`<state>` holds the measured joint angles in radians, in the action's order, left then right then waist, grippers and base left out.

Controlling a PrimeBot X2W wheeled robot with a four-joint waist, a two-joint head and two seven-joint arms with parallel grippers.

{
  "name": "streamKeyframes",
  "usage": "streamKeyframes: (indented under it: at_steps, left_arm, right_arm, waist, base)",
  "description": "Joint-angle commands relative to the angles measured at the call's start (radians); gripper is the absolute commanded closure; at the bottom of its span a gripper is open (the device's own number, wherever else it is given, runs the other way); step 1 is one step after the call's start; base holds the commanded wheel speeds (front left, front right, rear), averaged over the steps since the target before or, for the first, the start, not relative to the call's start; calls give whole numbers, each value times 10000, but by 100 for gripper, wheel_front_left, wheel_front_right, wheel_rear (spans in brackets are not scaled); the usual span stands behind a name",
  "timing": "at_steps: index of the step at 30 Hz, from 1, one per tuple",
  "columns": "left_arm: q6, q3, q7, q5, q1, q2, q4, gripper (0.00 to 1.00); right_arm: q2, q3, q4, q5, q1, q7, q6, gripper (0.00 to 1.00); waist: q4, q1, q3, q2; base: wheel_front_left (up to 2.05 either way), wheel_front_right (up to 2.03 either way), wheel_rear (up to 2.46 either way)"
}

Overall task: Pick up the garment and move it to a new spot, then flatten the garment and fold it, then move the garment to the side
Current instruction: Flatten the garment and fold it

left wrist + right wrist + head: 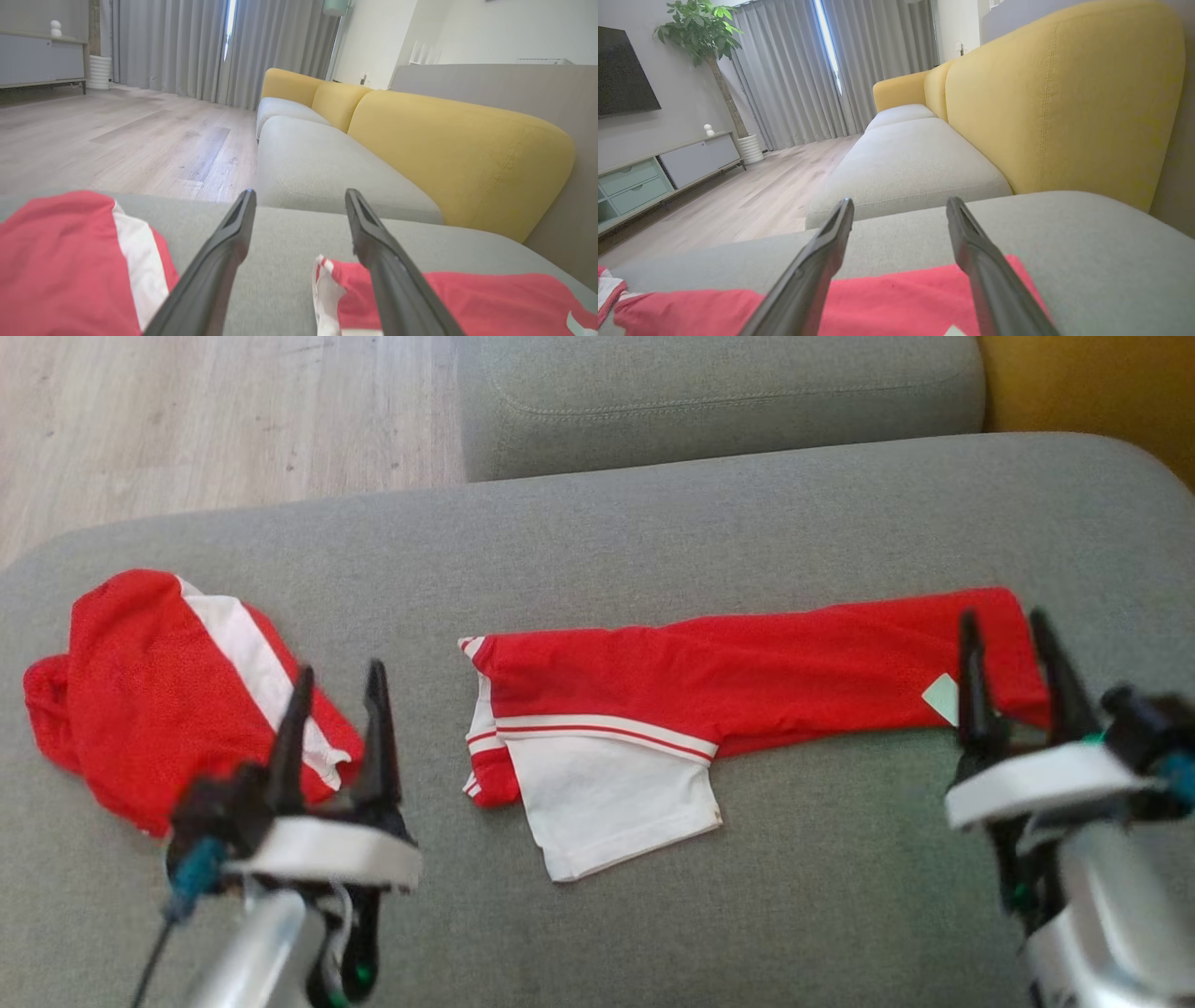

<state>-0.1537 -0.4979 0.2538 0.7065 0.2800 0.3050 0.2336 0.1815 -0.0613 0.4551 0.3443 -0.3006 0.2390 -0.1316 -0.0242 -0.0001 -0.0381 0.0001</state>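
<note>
Garment: mid seat cushion, long left-right strip, red part doubled over, white panel sticking out on near side.
Done: looks placed + flattened, first lengthwise fold prob. made.
Left to do: likely cross-folds to shorten strip, then shift to side.
Left gripper: fingers apart, nothing held, hovering near-left of strip's left end.
Right gripper: fingers apart, empty, over strip's right end by white tag.
Other red bundle: left end of cushion, well apart; folded or just bunched, can't tell.
Hidden: strip's right edge partly behind right fingers; wrist views cut cloth off at bottom; arms blurred.
</note>
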Motion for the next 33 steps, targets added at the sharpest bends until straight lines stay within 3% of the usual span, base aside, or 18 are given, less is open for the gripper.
streamKeyframes:
  at_steps: [1, 6, 17, 24, 33]
  left_arm:
    - [137, 753, 78, -484, 82, -126, -286, 0]
    - [806, 1617, 79, -1718, -798, -1037, -77, 0]
    - [1871, 2673, 79, -2847, -611, -1827, 222, 0]
    - [2251, 2885, 79, -3178, -175, -2067, 376, 0]
    - [2597, 3007, 80, -3380, 294, -2325, 615, 0]
  right_arm:
    - [-261, -39, -526, -286, 190, 111, 9, 0]
    - [-845, 163, -943, -929, 963, -2, 9, 0]
    - [-843, 809, -1247, -1613, 540, -909, 9, 0]
    - [-592, 1839, -512, -2057, -618, -2068, 9, 0]
    - [-430, 4381, 1466, -3604, -2212, -3276, 9, 0]
  waist:
    - [-1, 1, 12, -1]
    - [27, 1, 5, -1]
    - [212, 1, -662, -1]
    - [473, 1, -1439, -1]
    - [882, 1, -2056, -1]
  base:
    - [0, 0, 0]
    - [0, 0, 0]
    - [0, 0, 0]
    - [0, 0, 0]
    - [0, 0, 0]
